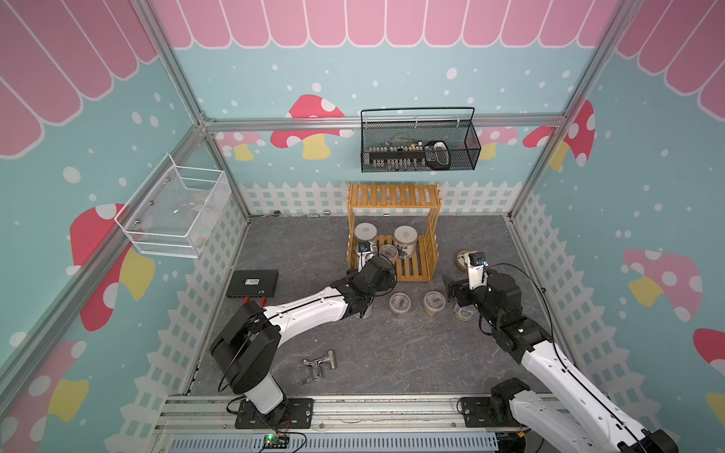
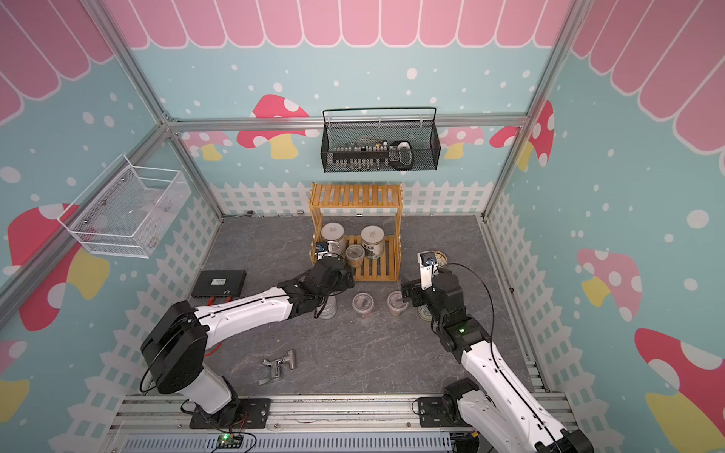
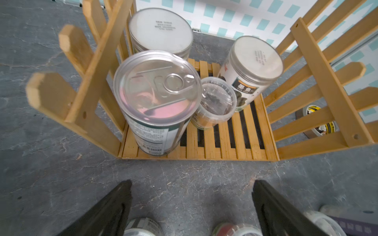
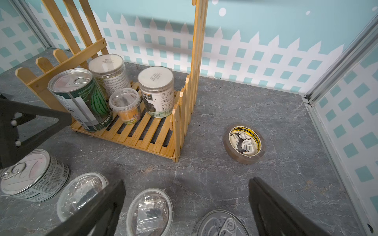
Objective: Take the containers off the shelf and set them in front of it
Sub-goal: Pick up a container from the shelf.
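Bamboo shelf (image 3: pixel 212 147) holds four containers on its lower tier: a watermelon tin can (image 3: pixel 157 90), a small clear jar (image 3: pixel 216 100) and two white-lidded jars (image 3: pixel 161 30) (image 3: pixel 257 59). Two tin cans (image 4: pixel 30 175) (image 4: pixel 221 224) and two clear jars (image 4: pixel 81 192) (image 4: pixel 149 210) stand on the grey table (image 4: pixel 266 102) in front. Left gripper (image 3: pixel 192 183) faces the shelf, jaws spread and empty; right gripper (image 4: pixel 187 180) hangs over the front row, jaws likewise apart

The lower tier of the shelf (image 3: pixel 204 152) is entered through its open front. The front left is blocked by a tall tin can (image 3: pixel 157 98) and a small clear jar (image 3: pixel 214 102), by which the rear left jar (image 3: pixel 161 28) is screened; bare slats are left before the rear right jar (image 3: pixel 257 59). Free floor (image 3: pixel 184 179) is bounded by the row of containers (image 4: pixel 149 212).
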### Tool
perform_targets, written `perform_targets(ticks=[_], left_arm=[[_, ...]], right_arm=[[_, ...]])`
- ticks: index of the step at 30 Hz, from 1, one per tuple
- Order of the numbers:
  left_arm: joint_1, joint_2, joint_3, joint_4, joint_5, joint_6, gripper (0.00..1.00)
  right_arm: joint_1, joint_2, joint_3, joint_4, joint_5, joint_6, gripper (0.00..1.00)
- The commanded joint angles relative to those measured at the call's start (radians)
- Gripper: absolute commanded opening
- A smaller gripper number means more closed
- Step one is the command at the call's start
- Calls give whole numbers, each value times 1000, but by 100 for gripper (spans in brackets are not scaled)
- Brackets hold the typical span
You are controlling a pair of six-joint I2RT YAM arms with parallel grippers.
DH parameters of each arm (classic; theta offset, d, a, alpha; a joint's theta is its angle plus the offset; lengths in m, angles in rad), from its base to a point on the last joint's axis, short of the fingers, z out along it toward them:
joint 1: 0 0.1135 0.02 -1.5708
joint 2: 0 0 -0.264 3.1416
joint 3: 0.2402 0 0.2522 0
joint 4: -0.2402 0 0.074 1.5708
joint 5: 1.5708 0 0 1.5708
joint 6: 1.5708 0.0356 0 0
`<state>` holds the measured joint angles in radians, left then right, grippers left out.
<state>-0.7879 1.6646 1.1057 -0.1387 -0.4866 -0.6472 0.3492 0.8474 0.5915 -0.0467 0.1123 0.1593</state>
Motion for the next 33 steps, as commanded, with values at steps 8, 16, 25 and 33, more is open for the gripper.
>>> perform_targets(ticks=[8,16,25,33], left_arm=[[8,114,117,-33,-150,14,95],[16,155,153,-42,-226,27,95],[48,194,182,-47,-223,42,96],[62,247,228,-46,-228,65,96]], right_arm=[[-24,3,34,6,-32,-32,99],[-35,15,45,6,-57,-32,99],[-37,38,56,10,-79,-29,99],[-39,44,52,15,-83,-30,99]])
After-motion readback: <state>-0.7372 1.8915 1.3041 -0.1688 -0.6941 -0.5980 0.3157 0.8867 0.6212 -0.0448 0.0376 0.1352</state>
